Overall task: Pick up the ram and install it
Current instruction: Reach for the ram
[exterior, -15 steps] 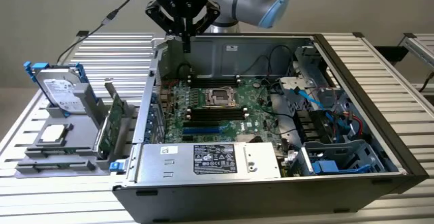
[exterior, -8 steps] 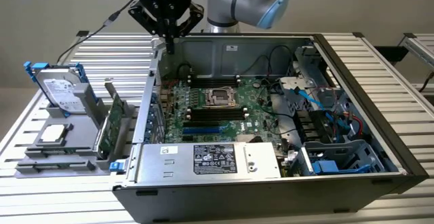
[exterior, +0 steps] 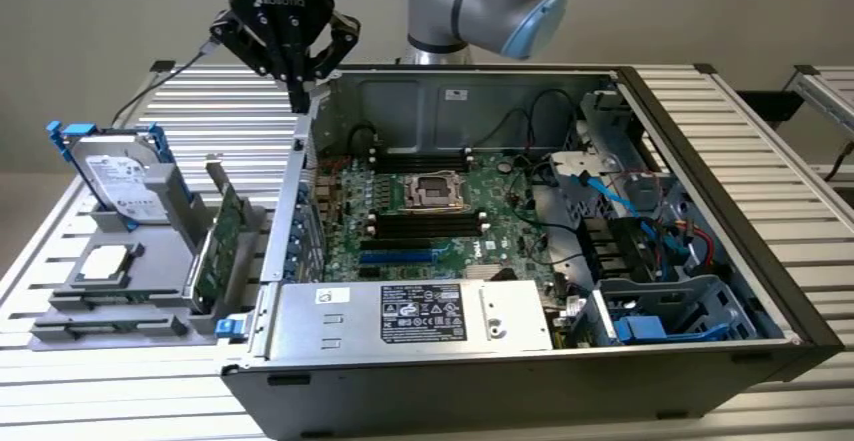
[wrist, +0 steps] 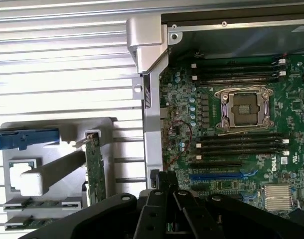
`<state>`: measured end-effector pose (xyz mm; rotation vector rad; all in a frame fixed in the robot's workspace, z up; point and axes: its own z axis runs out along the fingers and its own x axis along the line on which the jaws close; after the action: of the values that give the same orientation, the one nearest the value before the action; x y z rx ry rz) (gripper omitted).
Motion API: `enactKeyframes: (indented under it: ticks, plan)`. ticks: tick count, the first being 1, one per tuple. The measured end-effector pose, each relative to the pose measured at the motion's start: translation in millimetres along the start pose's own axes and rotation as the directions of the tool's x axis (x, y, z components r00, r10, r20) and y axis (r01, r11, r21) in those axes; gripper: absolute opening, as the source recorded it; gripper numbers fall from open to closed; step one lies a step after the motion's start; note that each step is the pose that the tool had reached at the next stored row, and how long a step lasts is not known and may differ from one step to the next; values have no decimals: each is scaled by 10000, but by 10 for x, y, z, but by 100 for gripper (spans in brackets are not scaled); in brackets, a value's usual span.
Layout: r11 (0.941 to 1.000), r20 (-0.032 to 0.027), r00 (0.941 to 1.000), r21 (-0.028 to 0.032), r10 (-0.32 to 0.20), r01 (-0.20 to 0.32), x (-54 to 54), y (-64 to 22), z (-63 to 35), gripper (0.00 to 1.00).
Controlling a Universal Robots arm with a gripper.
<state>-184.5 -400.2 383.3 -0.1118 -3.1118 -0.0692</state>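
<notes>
My gripper (exterior: 300, 96) hangs above the back corner of the open computer case (exterior: 694, 291), on the exterior view's left. Its dark fingers (wrist: 162, 186) are pressed together and hold nothing. The ram (wrist: 45, 203) is a thin green stick lying in a slot of the grey holder (exterior: 147, 296), well away from the gripper on the table beside the case. Inside the case, black memory slots (exterior: 427, 223) run on either side of the processor socket (exterior: 434, 189) on the green motherboard (wrist: 192, 124).
The grey holder also carries a silver hard drive with blue rails (exterior: 120, 176), a square processor chip (exterior: 107, 261) and an upright green expansion card (exterior: 220, 246). The power supply (exterior: 414, 316) and blue-cabled drive cage (exterior: 661, 306) fill the case's near side.
</notes>
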Motion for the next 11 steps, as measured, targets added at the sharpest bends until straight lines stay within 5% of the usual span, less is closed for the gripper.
enactKeyframes:
  ticks: [11]
  plan:
    - [10000,0,10000,0,0,0,489,-114,72,11]
